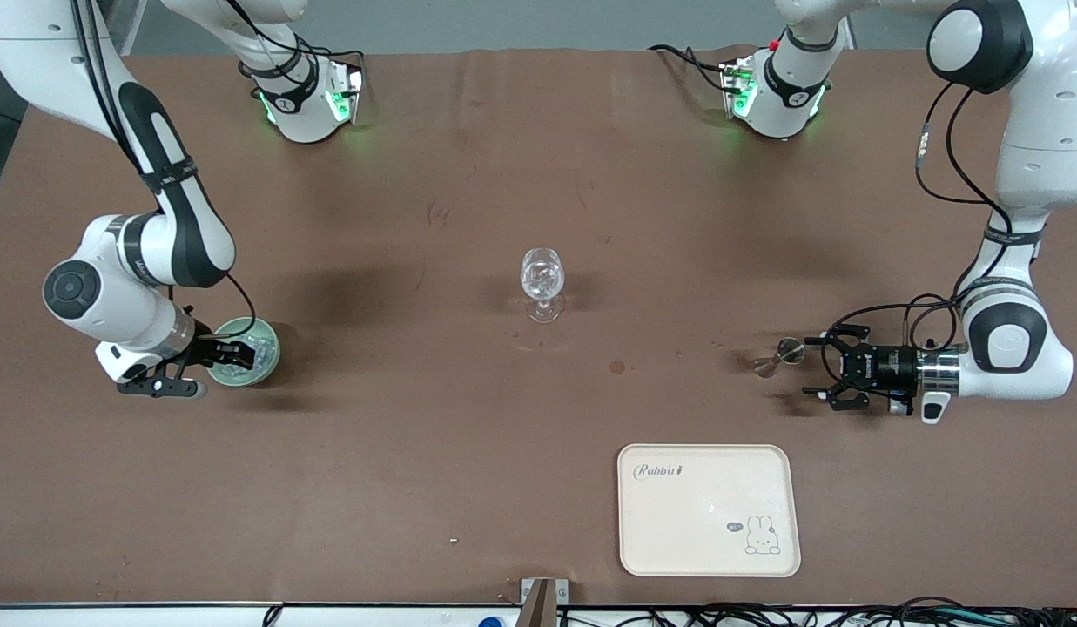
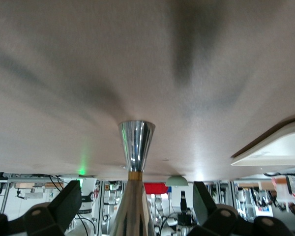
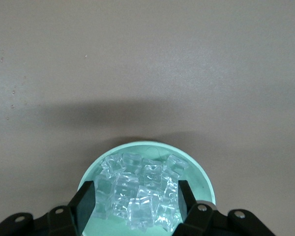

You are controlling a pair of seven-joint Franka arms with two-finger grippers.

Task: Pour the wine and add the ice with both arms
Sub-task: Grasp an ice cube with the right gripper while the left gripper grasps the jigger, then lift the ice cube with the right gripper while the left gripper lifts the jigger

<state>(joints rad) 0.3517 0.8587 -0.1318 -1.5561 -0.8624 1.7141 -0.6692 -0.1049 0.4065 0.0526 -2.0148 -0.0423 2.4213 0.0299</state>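
A pale green bowl (image 1: pixel 269 338) holding several clear ice cubes (image 1: pixel 258 350) stands toward the right arm's end of the table. My right gripper (image 1: pixel 246 355) is closing above the bowl. In the right wrist view its fingers (image 3: pixel 86 201) flank the ice pile (image 3: pixel 142 191). A clear stemmed glass (image 1: pixel 542 280) stands mid-table. A small silver jigger (image 1: pixel 782 357) stands toward the left arm's end. My left gripper (image 1: pixel 817 367) is open and level beside it, the jigger (image 2: pixel 136 142) lined up with the gap between its fingers (image 2: pixel 64 206).
A cream tray (image 1: pixel 708 509) with a rabbit print lies nearer the front camera than the jigger; its edge shows in the left wrist view (image 2: pixel 275 147). A small dark stain (image 1: pixel 617 367) marks the brown table between the glass and the tray.
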